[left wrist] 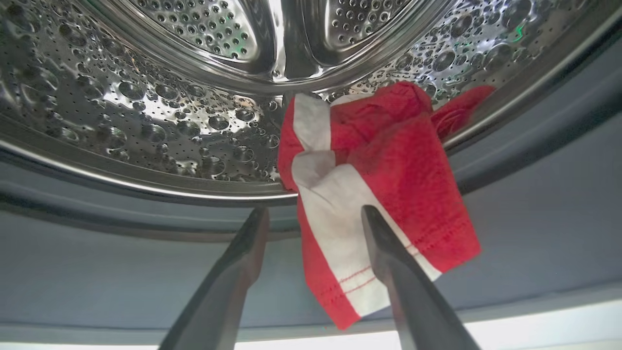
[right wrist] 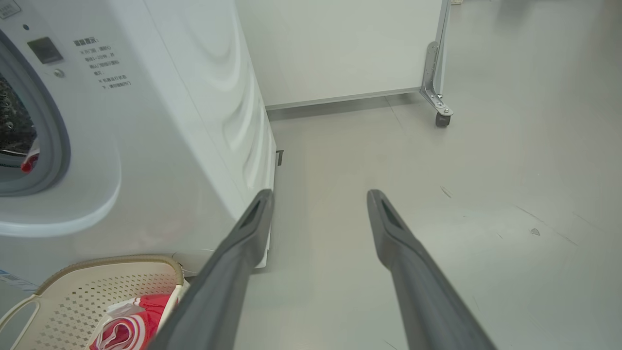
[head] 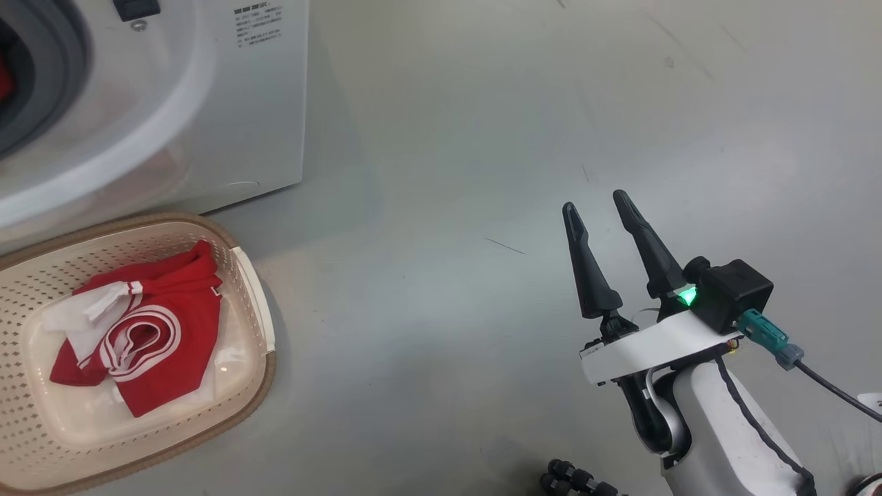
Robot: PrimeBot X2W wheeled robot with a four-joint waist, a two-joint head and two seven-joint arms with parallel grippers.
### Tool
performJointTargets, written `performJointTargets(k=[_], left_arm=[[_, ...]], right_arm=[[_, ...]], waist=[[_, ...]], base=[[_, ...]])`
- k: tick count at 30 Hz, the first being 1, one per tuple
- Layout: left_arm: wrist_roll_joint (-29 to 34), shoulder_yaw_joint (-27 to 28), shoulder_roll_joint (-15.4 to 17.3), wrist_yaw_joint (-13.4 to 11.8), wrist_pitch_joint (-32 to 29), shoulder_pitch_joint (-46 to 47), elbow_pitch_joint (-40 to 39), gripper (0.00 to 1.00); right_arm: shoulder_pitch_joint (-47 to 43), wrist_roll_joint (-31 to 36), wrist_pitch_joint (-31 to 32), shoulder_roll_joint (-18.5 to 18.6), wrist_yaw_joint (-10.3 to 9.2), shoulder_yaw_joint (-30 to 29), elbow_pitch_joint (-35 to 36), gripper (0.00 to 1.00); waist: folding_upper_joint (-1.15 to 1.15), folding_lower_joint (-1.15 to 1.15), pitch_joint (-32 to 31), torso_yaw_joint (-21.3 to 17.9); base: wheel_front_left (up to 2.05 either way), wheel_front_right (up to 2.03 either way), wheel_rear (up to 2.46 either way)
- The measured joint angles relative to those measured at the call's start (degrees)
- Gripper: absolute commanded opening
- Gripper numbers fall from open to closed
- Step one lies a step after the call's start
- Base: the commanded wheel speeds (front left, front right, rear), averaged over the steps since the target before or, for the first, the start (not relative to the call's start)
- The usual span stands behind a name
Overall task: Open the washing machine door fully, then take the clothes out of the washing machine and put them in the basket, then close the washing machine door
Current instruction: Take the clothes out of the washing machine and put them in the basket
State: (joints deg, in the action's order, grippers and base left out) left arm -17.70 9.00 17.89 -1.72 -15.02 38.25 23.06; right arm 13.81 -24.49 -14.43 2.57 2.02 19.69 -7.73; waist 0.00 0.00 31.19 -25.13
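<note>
One limp, light red garment (left wrist: 388, 160) over drum (left wrist: 146, 121) lip; I'd pinch the white stripe (left wrist: 330, 194); left claw (left wrist: 315, 210), right claw (head: 594, 199) spread empty

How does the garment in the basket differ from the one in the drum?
The basket garment lies crumpled inside the basket; the drum garment hangs over the drum lip. The basket garment shows curved white trim; the drum garment a straight white band. Both are red and white.
</note>
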Motion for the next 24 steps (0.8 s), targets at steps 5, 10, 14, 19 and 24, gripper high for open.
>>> performJointTargets(k=[5, 10, 14, 19, 24], left_arm=[[-0.88, 0.80, 0.99, -0.59, -1.64, 2.48, 2.58, 1.00], [-0.88, 1.59, 2.21, -1.08, -2.64, 4.31, 5.12, 1.00], [-0.88, 1.53, 2.21, -1.09, -3.14, 6.49, 6.87, 1.00], [-0.88, 0.90, 2.23, -1.09, -3.83, 7.75, 8.71, 1.00], [-0.88, 0.27, 2.21, -1.01, -3.82, 8.94, 9.89, 0.00]], right_arm=[[0.28, -0.68, 0.00, -0.04, -0.16, 1.24, 0.00, 1.00], [0.72, -1.12, 0.00, -0.16, -0.77, 1.31, 0.05, 1.00], [0.72, -1.13, 0.00, -0.18, -1.30, 1.20, 0.05, 1.00], [0.72, -1.13, 0.00, -0.20, -1.72, 1.16, 0.10, 1.00], [0.75, -1.13, 0.00, -0.20, -1.75, 1.24, 0.14, 1.00]], waist=[[0.00, 0.00, 1.18, -1.59], [0.00, 0.00, 1.93, -2.93], [0.00, 0.00, 2.26, -3.23], [0.00, 0.00, 2.40, -3.30], [0.00, 0.00, 2.46, -3.26]], base=[[0.00, 0.00, 0.00], [0.00, 0.00, 0.00], [0.00, 0.00, 0.00], [0.00, 0.00, 0.00], [0.00, 0.00, 0.00]])
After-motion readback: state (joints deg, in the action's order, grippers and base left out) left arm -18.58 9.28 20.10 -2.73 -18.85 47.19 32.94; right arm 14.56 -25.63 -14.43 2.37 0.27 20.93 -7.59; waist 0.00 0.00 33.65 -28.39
